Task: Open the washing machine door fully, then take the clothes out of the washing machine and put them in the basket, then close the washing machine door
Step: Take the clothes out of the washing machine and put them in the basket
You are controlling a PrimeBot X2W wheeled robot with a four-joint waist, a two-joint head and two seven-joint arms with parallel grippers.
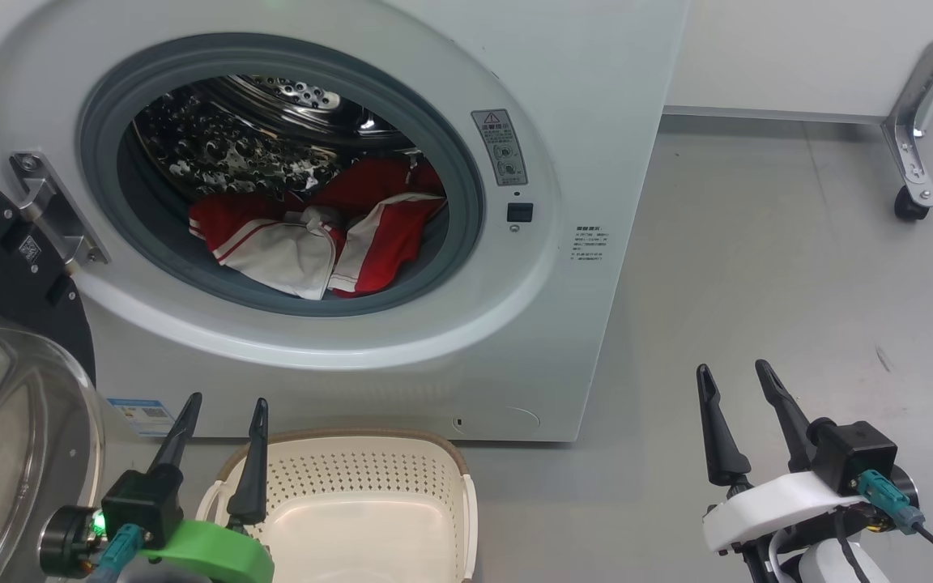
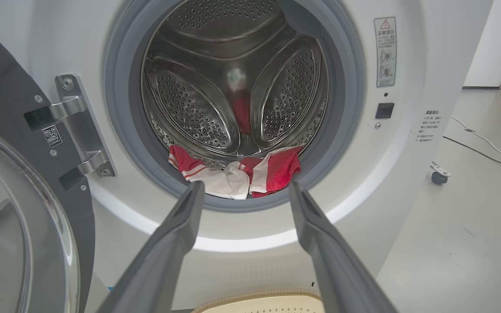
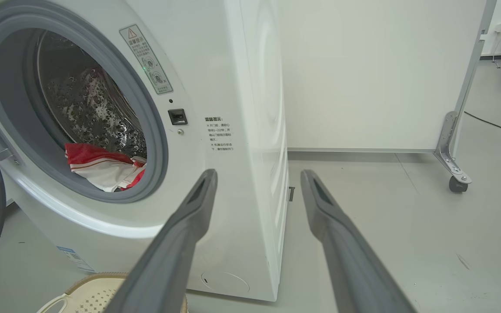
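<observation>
The white washing machine (image 1: 580,146) stands in front of me with its door (image 1: 5,389) swung open to the left on its hinge (image 1: 49,210). Red and white clothes (image 1: 321,235) lie at the bottom front of the steel drum; the clothes (image 2: 237,174) also show in the left wrist view and the clothes (image 3: 102,167) in the right wrist view. The cream basket (image 1: 369,502) sits on the floor below the drum mouth. My left gripper (image 1: 223,409) is open above the basket's left rim, empty. My right gripper (image 1: 734,376) is open over bare floor, right of the machine.
A white panel on a wheeled metal leg (image 1: 912,154) stands at the back right. Grey floor (image 1: 758,267) spreads to the machine's right. A cable (image 2: 485,143) runs across the floor on the right in the left wrist view.
</observation>
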